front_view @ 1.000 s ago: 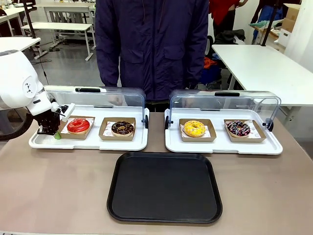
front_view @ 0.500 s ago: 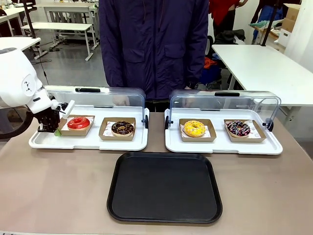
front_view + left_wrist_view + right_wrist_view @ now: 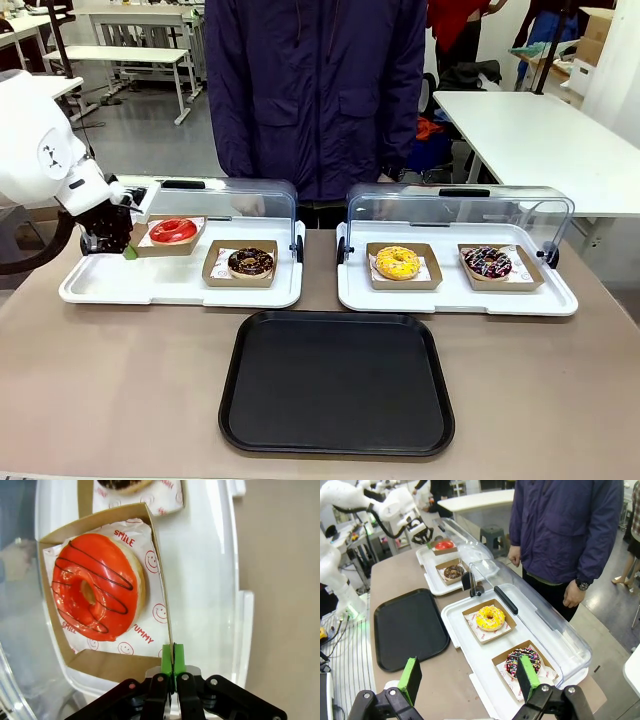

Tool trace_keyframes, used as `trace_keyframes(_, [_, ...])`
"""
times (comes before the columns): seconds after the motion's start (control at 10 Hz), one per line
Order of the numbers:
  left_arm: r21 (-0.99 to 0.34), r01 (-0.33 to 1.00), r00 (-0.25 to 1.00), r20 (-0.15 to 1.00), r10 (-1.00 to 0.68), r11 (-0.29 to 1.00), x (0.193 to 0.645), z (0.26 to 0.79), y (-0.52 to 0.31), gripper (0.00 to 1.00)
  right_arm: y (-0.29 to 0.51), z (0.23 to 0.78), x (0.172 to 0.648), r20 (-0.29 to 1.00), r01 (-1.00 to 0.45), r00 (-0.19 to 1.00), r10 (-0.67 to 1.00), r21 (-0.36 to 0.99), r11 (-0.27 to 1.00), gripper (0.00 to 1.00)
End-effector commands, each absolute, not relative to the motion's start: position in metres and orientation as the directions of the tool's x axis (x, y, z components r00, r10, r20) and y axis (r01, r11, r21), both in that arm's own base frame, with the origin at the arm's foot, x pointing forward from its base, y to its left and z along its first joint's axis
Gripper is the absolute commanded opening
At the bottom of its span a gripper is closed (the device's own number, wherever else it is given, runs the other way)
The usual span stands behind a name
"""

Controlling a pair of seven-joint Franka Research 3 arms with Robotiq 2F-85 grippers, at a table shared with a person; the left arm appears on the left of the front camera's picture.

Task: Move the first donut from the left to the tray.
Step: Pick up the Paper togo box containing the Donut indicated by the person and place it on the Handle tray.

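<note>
The first donut from the left (image 3: 173,230), red-glazed, rides in its brown cardboard holder, lifted and tilted above the left white tray (image 3: 100,290). My left gripper (image 3: 128,246) is shut on the holder's left edge. In the left wrist view the green pads (image 3: 167,656) pinch the holder's wall beside the red donut (image 3: 95,592) on its white paper. The black tray (image 3: 337,380) lies flat at the table's front middle. My right gripper (image 3: 469,675) hangs open and holds nothing, high over the table's right end, with the black tray (image 3: 410,627) to its left.
A chocolate donut (image 3: 250,262) sits on the left white tray. A yellow donut (image 3: 398,262) and a sprinkled donut (image 3: 488,262) sit on the right white tray (image 3: 560,300). Both clear lids stand raised at the back. A person (image 3: 315,90) stands at the far edge.
My left gripper has risen and drawn back, lifting the holder with the red donut off the white tray's floor. Nothing else has moved.
</note>
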State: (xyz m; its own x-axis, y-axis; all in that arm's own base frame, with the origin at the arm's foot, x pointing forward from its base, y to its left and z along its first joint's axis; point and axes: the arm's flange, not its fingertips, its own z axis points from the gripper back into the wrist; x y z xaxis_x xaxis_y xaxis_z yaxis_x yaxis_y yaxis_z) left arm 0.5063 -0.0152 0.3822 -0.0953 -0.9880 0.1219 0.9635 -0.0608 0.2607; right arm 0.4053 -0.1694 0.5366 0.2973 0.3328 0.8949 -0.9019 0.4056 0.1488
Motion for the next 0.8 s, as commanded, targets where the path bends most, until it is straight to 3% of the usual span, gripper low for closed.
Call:
trace_keyframes(0.0, [0.289, 0.957, -0.079, 0.137, -0.987, -0.037, 0.478, 0.397, -0.029, 0.01, -0.169, 0.538, 0.406, 0.902, -0.906, 0.281, 0.327, 0.137, 0.4, 1.0])
trace_keyframes(0.3, [0.333, 0.942, -0.09, 0.133, -0.987, -0.041, 0.433, 0.424, -0.069, 0.01, -0.169, 0.538, 0.406, 0.902, -0.906, 0.281, 0.327, 0.137, 0.4, 1.0])
trace_keyframes(0.7, [0.282, 0.952, -0.147, 0.097, -0.984, -0.115, 0.379, 0.417, -0.142, 0.01, -0.169, 0.538, 0.406, 0.902, -0.906, 0.281, 0.327, 0.137, 0.4, 1.0])
